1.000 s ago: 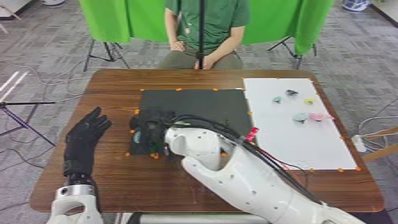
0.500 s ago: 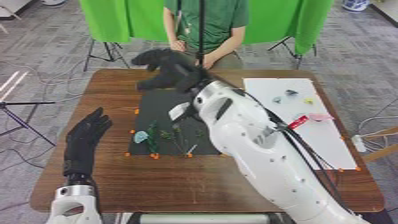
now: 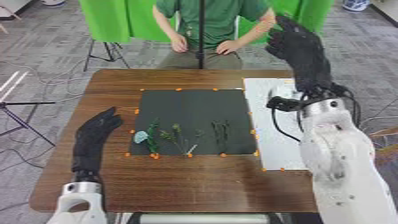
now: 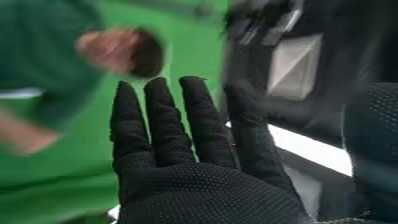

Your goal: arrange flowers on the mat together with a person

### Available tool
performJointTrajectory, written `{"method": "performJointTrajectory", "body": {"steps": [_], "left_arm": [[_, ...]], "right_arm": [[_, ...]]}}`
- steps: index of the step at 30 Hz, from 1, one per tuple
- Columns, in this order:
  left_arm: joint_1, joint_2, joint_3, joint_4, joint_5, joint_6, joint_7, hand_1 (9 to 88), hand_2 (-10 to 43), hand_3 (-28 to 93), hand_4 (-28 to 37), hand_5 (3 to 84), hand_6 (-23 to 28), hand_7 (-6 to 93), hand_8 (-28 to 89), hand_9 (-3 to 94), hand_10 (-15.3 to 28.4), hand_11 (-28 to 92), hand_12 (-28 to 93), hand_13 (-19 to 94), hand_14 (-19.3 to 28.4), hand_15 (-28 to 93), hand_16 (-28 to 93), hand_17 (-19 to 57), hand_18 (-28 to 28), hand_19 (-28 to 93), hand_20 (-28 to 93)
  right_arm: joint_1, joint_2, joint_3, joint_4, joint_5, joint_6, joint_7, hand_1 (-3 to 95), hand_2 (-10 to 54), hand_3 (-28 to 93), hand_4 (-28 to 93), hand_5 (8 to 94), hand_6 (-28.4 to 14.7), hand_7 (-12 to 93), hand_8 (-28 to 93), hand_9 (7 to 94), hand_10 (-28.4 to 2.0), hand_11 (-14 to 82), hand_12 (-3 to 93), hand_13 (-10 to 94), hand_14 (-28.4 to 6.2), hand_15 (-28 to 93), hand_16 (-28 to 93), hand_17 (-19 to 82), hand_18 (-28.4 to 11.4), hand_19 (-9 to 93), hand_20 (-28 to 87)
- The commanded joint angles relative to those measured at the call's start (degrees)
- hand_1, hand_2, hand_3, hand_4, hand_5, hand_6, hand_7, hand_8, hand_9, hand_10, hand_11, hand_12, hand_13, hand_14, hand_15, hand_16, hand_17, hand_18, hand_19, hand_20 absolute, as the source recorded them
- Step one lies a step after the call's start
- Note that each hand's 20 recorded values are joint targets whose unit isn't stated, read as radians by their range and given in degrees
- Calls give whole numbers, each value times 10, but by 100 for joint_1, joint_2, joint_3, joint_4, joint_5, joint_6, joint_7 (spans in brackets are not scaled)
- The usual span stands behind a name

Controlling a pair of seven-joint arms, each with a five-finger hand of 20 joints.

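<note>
Right robot hand (image 3: pixel 304 55) raised – fingers straight, apart. Left robot hand (image 3: pixel 91 137) at bench's (image 3: pixel 195 185) left side, fingers extended. Pale-blue flower (image 3: pixel 140 137), green stems (image 3: pixel 180 139) – on dark mat (image 3: pixel 187 107), near half.

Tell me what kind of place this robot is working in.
Most likely a robotics lab or recording space: two white robot arms are at a brown wooden table, green cloth hangs behind it like a backdrop, and a tripod stands on the gray carpet.
</note>
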Motion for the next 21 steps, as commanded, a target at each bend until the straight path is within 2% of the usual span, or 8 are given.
{"method": "performJointTrajectory", "body": {"steps": [1,6,9,11,13,14,16,21], "left_arm": [[-299,91,139,46,126,-288,-83,270,-31,665,-207,476,44,163,-62,462,135,203,136,378,187,208,18,89,156,154,199],[-539,79,253,81,226,-404,-144,271,-29,664,-206,478,43,165,-63,463,134,204,135,379,187,211,16,88,155,155,199],[-677,54,329,44,326,-438,-263,271,-29,664,-206,478,44,163,-64,464,135,205,135,379,189,213,15,89,155,155,199],[-692,54,371,-115,465,-293,-557,273,-27,661,-208,478,45,162,-63,464,135,205,134,379,190,216,16,89,155,158,200],[-689,29,354,-327,715,-216,-957,278,-15,650,-213,479,46,160,-62,467,138,208,134,382,192,223,15,88,158,172,206],[-652,17,310,-451,882,-225,-1162,283,-6,640,-215,480,48,158,-62,469,140,210,133,383,196,230,15,87,161,184,209],[-678,7,245,-565,1123,-380,-1475,286,3,632,-212,484,52,156,-60,471,142,213,132,385,200,241,11,84,167,207,213],[-646,-1,237,-609,1081,-475,-1510,288,6,627,-206,486,56,152,-59,474,146,219,131,386,204,249,4,80,170,218,205]], "right_arm": [[-1770,-363,147,-394,1486,-79,-185,102,45,732,-144,419,-16,69,-60,430,-156,50,154,329,-159,78,225,179,-162,152,275],[-2099,-500,119,-509,1296,-277,-251,102,51,732,-146,444,-17,79,-58,451,-157,56,156,350,-160,92,225,185,-160,149,279],[-2199,-567,154,-500,1185,-431,-267,104,55,729,-147,475,-22,91,-59,476,-161,64,161,375,-166,107,231,191,-158,152,285],[-2235,-585,126,-496,1087,-349,-307,105,58,729,-147,486,-21,97,-60,485,-161,64,162,380,-166,109,230,193,-158,151,288],[-2252,-603,135,-495,1089,-346,-354,104,59,731,-146,491,-22,100,-62,488,-162,64,163,384,-165,110,230,195,-157,149,290],[-2232,-588,115,-490,1083,-318,-341,104,60,731,-146,493,-22,101,-63,489,-162,64,163,386,-165,111,231,196,-157,149,291],[-2249,-583,124,-488,1007,-312,-399,104,60,732,-146,497,-22,102,-64,491,-161,65,165,391,-165,113,231,198,-157,150,294],[-2221,-582,107,-459,956,-308,-385,106,65,732,-148,502,-21,107,-65,507,-161,69,170,407,-167,122,236,202,-157,153,302]]}}
